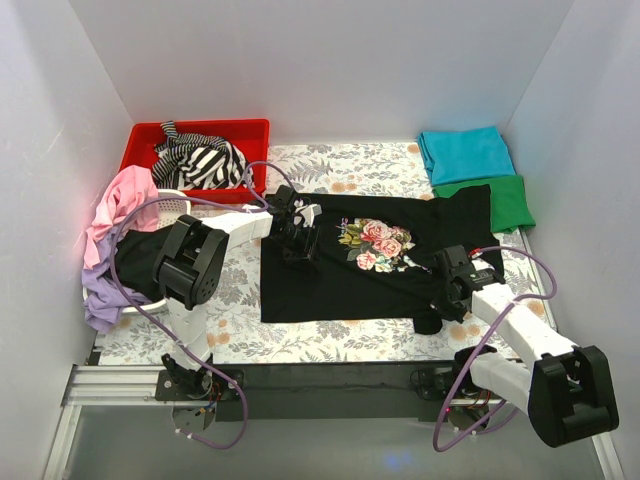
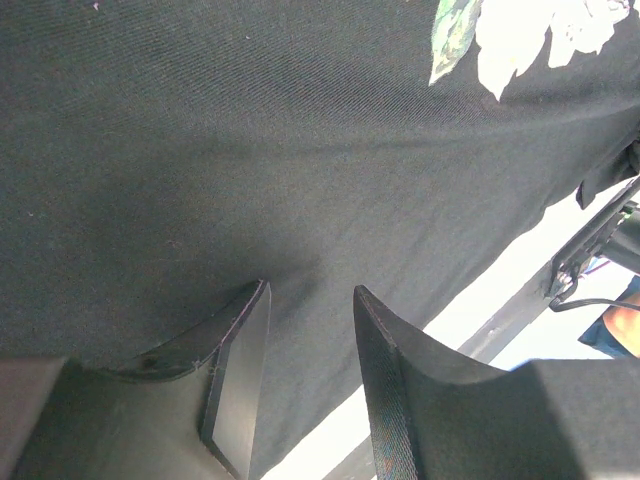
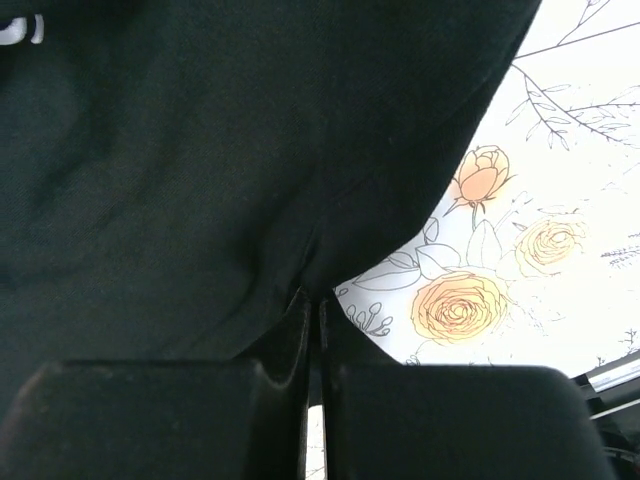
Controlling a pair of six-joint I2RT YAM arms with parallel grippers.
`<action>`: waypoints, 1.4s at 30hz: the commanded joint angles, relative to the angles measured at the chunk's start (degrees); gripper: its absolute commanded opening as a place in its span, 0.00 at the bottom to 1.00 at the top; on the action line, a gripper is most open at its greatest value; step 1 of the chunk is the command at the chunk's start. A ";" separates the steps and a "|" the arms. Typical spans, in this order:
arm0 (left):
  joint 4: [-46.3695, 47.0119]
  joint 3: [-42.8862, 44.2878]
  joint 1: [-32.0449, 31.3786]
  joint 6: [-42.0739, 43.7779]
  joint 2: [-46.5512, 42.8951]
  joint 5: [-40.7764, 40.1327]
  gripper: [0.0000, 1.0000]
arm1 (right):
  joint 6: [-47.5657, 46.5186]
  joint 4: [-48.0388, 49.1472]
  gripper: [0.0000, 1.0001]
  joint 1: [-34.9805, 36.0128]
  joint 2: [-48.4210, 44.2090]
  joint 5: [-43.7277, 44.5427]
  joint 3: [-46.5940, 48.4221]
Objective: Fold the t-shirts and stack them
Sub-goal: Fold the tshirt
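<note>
The black t-shirt [image 1: 350, 270] with the pink-rose print lies spread flat in the middle of the table. My left gripper [image 1: 298, 247] hovers over its left part, open, with only black cloth [image 2: 300, 150] below the fingers [image 2: 240, 360]. My right gripper [image 1: 446, 292] is at the shirt's right lower edge, shut on a pinch of the black cloth [image 3: 200, 150], as the right wrist view shows at the jaws [image 3: 312, 296]. A teal tee [image 1: 465, 153] and a green tee [image 1: 505, 200] lie folded at the back right. A striped tee [image 1: 200, 160] lies in the red bin.
The red bin [image 1: 140, 140] stands at the back left. A white basket [image 1: 172, 200] at the left holds a pink tee [image 1: 125, 200], a lilac one [image 1: 100, 295] and dark cloth. A floral tablecloth [image 1: 350, 170] covers the table; white walls close in on three sides.
</note>
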 commanded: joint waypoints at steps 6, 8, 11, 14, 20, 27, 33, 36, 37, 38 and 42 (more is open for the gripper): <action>-0.23 1.43 0.21 0.47 -0.71 0.22 0.38 | -2.30 -3.50 0.01 0.52 -4.60 3.18 6.97; -0.40 1.78 0.12 0.56 -0.98 0.14 0.38 | -3.44 -3.67 0.01 0.52 -2.23 4.06 10.03; -1.28 2.65 0.12 0.47 -1.94 -0.74 0.38 | -5.38 -3.59 0.01 0.43 1.46 4.76 13.55; -1.98 2.92 0.12 0.03 -4.92 -3.28 0.38 | -7.22 -3.41 0.01 0.52 4.98 6.34 16.54; -2.51 1.96 0.21 -1.37 -9.06 -9.53 0.41 | -12.75 0.45 0.01 0.43 10.78 9.51 20.33; -3.65 1.34 0.21 -1.55 -13.19 -11.55 0.41 | -20.49 6.25 0.01 0.08 23.78 8.02 28.32; -7.43 -3.30 0.12 -3.13 -19.16 -6.64 0.51 | -25.76 8.72 0.01 -0.36 33.36 5.47 35.79; -6.30 -8.40 -0.75 -6.11 -24.78 -6.54 0.63 | -27.79 9.95 0.01 -0.54 35.83 3.98 38.78; -5.77 -12.16 -1.37 -6.99 -26.01 -6.28 0.64 | -28.84 10.12 0.01 -0.54 37.49 3.62 39.31; -5.41 -13.85 -1.89 -7.70 -27.07 -6.28 0.64 | -29.46 10.73 0.01 -0.71 38.29 2.84 40.02; -6.11 -19.57 -5.67 -9.98 -29.63 -6.89 0.65 | -31.31 10.92 0.01 -1.06 42.85 -0.06 45.10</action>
